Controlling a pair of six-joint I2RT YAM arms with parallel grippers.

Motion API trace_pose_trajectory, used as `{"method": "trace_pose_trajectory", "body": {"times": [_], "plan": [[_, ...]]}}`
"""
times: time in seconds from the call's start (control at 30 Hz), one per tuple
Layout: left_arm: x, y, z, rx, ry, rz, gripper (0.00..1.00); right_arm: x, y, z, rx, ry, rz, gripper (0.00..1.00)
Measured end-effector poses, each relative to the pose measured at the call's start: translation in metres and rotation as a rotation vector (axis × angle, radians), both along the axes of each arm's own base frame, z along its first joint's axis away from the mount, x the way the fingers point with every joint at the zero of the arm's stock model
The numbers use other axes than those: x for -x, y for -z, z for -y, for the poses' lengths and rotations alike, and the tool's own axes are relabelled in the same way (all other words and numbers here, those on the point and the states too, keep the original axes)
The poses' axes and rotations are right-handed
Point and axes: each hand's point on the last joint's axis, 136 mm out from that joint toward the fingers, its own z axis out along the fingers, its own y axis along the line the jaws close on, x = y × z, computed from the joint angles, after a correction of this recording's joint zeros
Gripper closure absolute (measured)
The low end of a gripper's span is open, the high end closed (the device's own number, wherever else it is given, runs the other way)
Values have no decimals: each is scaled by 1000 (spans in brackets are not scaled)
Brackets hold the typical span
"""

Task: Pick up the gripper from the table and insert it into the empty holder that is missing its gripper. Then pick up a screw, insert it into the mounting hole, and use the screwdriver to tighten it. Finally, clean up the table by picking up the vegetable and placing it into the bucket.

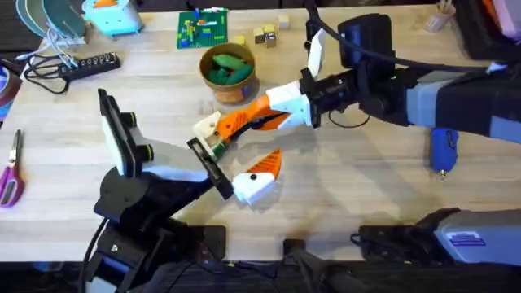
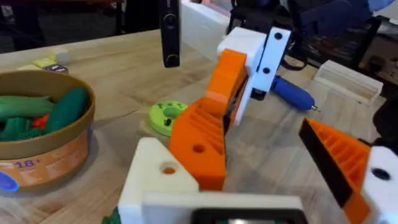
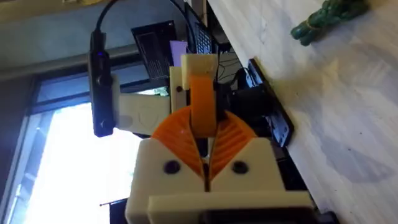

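Note:
My right gripper [image 1: 254, 119] reaches in from the right, shut on the orange ribbed gripper [image 1: 234, 123] wedge. It holds the wedge against the white holder [image 2: 149, 180], the bare finger of my left gripper [image 1: 238, 146]. The left gripper is open; its other finger carries an orange pad [image 2: 339, 165]. In the right wrist view the wedge [image 3: 202, 106] stands pinched between the orange pads. The dark green vegetable [image 3: 326, 18] lies on the table under the grippers. The bucket [image 1: 228, 75] stands just behind them. The blue screwdriver [image 1: 444, 150] lies at the right. A screw is out of view.
A lime-green disc [image 2: 166, 116] lies beside the bucket [image 2: 43, 140]. Scissors [image 1: 10, 171] lie at the left edge, and a power strip [image 1: 81, 65] at the back left. A green brick plate [image 1: 203, 28] and wooden blocks [image 1: 264, 34] sit along the far edge.

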Motion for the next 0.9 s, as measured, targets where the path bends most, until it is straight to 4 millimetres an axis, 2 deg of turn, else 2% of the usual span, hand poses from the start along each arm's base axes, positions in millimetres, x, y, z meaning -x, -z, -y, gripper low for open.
{"method": "trace_pose_trajectory", "body": {"times": [0.3, 0.63, 0.9], "plan": [[-3, 1, -2, 1, -22, -4, 8, -3, 6, -8, 38, 39, 6, 993], [-4, 1, -3, 12, -30, -23, 8, 4, 11, -30, 94, 75, 31, 994], [-4, 1, -4, 17, -33, -32, 8, 1, 14, -34, 116, 107, 40, 994]]}}
